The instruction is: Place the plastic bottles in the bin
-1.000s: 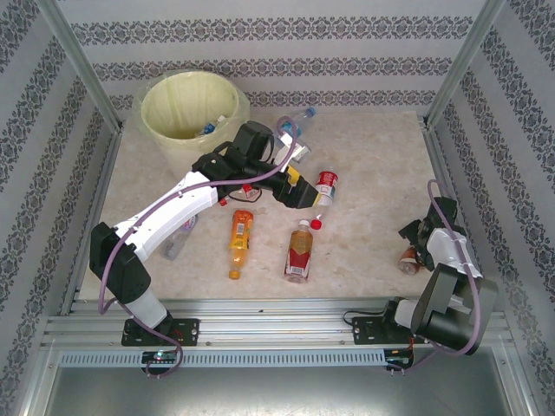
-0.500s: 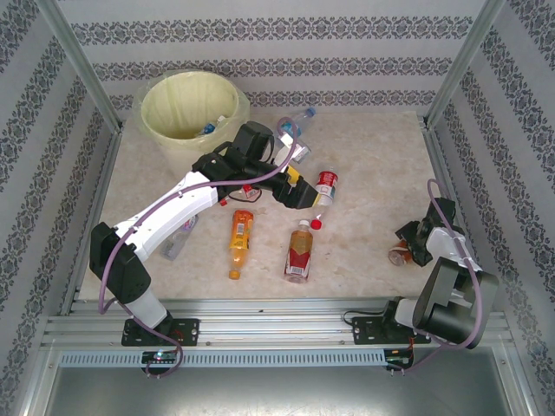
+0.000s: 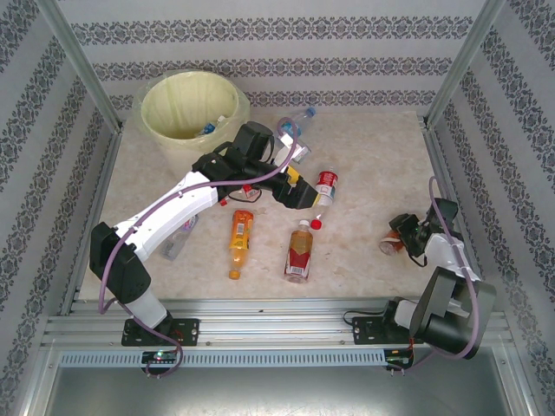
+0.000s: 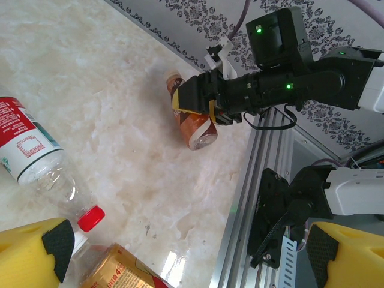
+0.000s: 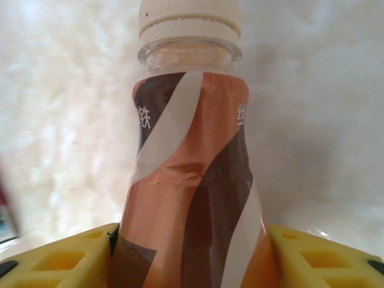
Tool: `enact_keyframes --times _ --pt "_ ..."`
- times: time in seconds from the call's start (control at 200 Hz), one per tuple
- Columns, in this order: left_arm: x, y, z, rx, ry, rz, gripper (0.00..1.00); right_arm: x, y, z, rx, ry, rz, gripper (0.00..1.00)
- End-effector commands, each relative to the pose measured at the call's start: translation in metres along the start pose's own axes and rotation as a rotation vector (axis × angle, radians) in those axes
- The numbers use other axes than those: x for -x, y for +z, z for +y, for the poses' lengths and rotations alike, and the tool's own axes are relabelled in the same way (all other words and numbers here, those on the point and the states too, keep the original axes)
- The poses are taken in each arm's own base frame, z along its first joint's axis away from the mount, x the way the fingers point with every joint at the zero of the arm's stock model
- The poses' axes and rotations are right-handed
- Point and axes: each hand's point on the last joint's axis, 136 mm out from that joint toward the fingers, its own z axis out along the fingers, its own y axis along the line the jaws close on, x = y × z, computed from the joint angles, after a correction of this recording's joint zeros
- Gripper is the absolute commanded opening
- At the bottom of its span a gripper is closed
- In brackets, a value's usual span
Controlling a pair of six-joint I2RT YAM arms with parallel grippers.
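Clasping brown bottle (image 5: 189,150), cap away from pincer (image 5: 192,243)

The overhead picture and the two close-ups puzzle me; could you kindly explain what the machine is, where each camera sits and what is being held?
Two robot arms are bolted at the near edge of the table. The wide picture looks down from above; each close-up comes from a camera on one arm's wrist. Several plastic bottles lie on the table, and the pale yellow bin stands in the far left corner. The right claw is closed around a brown bottle. The left claw hangs open, holding nothing.
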Motion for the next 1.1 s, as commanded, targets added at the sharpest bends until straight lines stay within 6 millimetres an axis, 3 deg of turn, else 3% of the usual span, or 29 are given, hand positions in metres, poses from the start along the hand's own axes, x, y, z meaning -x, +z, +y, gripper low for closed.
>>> enact_keyframes --times 0.0,0.11,0.25,0.61,0.884,1.094 --pt "-0.009 0.007 0.0 -0.009 -0.01 0.032 1.0 -0.002 -0.006 0.036 0.193 -0.048 0.009 0.54" --pt "-0.011 0.01 0.001 -0.02 -0.029 0.036 1.0 -0.006 -0.013 0.06 0.286 -0.088 0.013 0.53" --pt "-0.01 0.013 0.0 -0.032 -0.048 0.03 1.0 -0.014 -0.034 0.107 0.458 -0.165 0.026 0.54" --pt "-0.002 0.018 -0.005 -0.101 -0.123 -0.018 1.0 -0.044 -0.134 0.23 0.875 -0.369 -0.028 0.55" --pt "0.019 0.011 -0.025 -0.264 -0.179 -0.129 1.0 -0.068 -0.206 0.288 1.133 -0.441 -0.054 0.55" --pt "0.038 0.0 -0.038 -0.396 -0.228 -0.223 1.0 -0.094 -0.237 0.315 1.242 -0.505 -0.035 0.54"
